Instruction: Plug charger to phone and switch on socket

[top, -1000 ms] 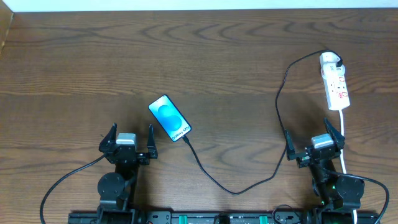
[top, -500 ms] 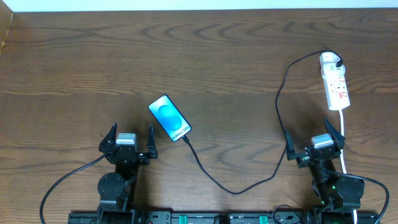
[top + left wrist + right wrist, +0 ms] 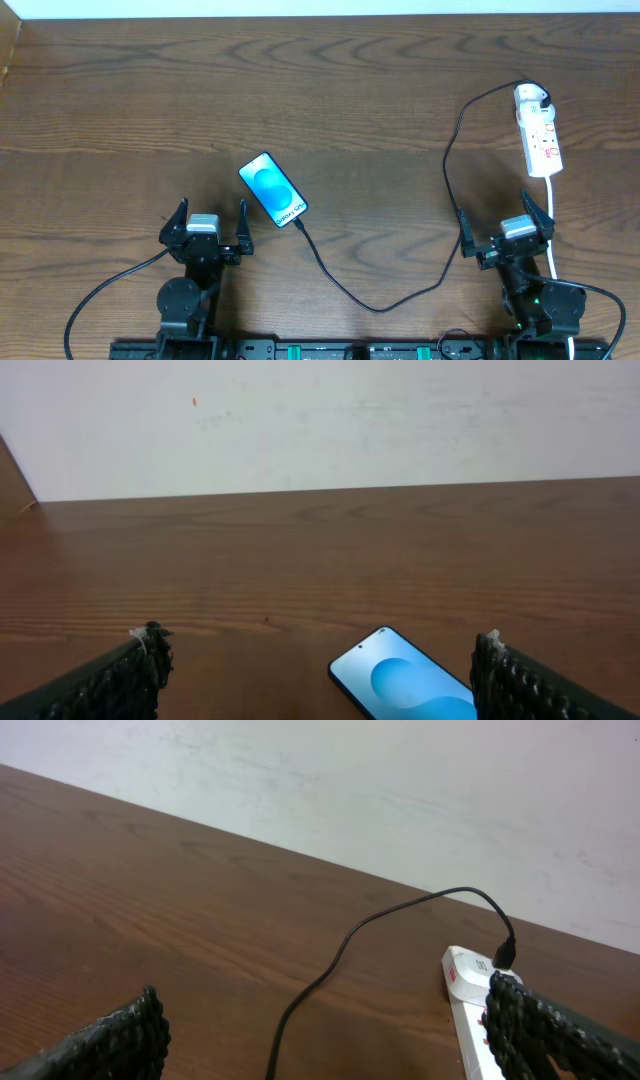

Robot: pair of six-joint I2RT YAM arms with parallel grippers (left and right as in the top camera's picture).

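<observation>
The phone lies flat near the table's middle, its light blue screen up; it also shows in the left wrist view. The black charger cable runs from the phone's lower end in a loop to the white socket strip at the far right, where its other end sits in the strip's top. The cable and socket show in the right wrist view. My left gripper is open and empty, below-left of the phone. My right gripper is open and empty, below the socket.
The socket's white cord runs down past my right gripper to the table's front edge. A pale wall stands behind the table's far edge.
</observation>
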